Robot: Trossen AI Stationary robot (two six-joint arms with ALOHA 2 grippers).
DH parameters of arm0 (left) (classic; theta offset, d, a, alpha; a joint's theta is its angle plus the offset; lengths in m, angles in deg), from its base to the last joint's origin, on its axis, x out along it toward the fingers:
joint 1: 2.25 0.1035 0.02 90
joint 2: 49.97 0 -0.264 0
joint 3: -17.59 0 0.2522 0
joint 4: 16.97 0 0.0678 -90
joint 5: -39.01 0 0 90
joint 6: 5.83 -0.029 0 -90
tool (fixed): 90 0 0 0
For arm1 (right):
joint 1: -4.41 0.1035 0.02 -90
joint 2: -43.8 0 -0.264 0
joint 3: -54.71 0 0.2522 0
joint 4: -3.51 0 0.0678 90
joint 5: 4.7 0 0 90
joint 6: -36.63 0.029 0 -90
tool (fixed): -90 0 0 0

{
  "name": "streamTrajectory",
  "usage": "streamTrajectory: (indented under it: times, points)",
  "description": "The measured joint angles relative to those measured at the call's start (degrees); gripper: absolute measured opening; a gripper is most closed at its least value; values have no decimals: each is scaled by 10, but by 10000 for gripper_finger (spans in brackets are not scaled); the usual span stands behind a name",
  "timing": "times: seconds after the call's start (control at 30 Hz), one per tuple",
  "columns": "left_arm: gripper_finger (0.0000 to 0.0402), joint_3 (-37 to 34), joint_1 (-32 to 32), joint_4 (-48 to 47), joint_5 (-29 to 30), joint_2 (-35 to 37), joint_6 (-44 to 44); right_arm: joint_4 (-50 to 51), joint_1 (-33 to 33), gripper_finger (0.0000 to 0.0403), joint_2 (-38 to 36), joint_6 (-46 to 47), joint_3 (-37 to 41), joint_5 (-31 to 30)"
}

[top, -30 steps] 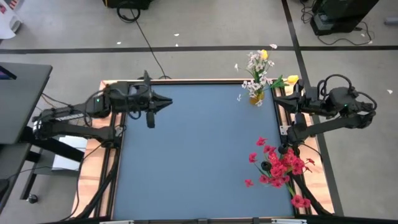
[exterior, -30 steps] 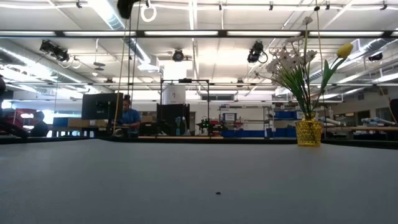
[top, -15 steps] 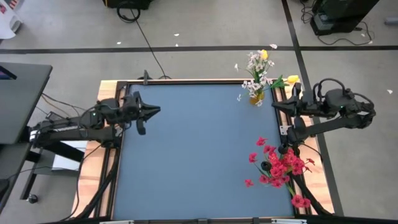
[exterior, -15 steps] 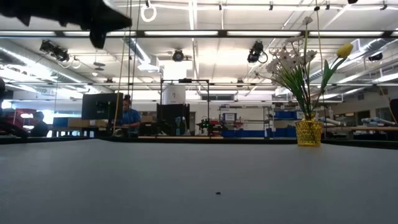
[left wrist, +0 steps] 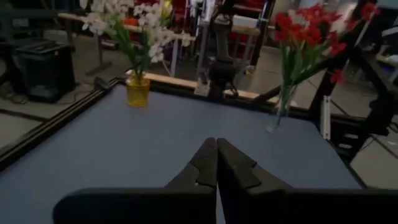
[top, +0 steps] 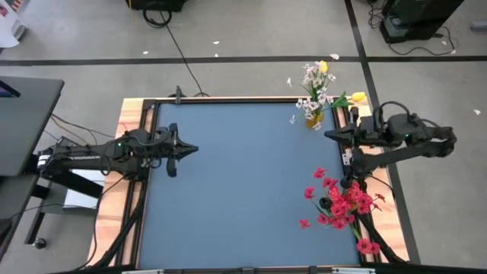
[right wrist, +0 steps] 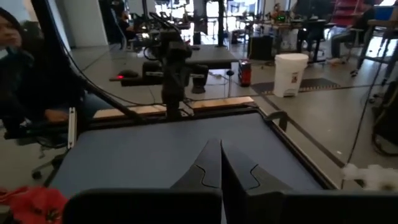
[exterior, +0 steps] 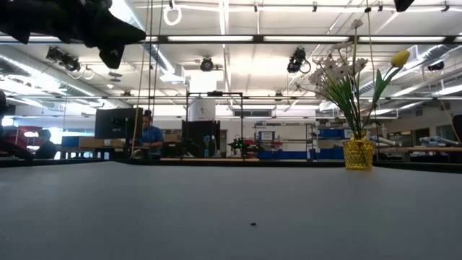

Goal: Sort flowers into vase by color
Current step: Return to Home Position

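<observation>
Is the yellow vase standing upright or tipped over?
Upright: the yellow vase stands on its base, flowers rising out the top.

Table (top: 228, 190) middle open, near edge to far. Right edge crowded: yellow vase (top: 313, 120) of white sprays (top: 310, 76) far corner, red flowers (top: 344, 202) nearer; right gripper (top: 329, 136) between them.
</observation>
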Motion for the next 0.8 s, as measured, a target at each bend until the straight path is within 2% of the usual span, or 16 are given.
streamTrajectory:
  times: [0.2, 0.33, 0.43, 0.5, 0.57, 0.63, 0.8]
  points:
    - [5, 0, -6, -38, 16, 26, -1, -18, 0, 0, -11, -15, 26, -33]
    - [5, 1, -6, -46, 33, 30, 17, -30, 0, 0, -43, -20, 26, -30]
    - [5, 1, -11, -62, 31, 18, 93, -21, 0, 0, -65, 20, 26, -26]
    - [5, 0, -17, -73, 31, 9, 129, 11, 0, 1, -71, 91, 26, -47]
    - [5, 0, -29, -65, 31, 1, 107, 36, 0, 1, -74, 109, 26, -54]
    - [5, 0, -44, -51, 37, -2, 51, 29, 0, 0, -76, 83, 26, -51]
    - [4, 1, -69, -51, 116, 6, -18, 23, 0, 0, -77, 39, 26, -44]
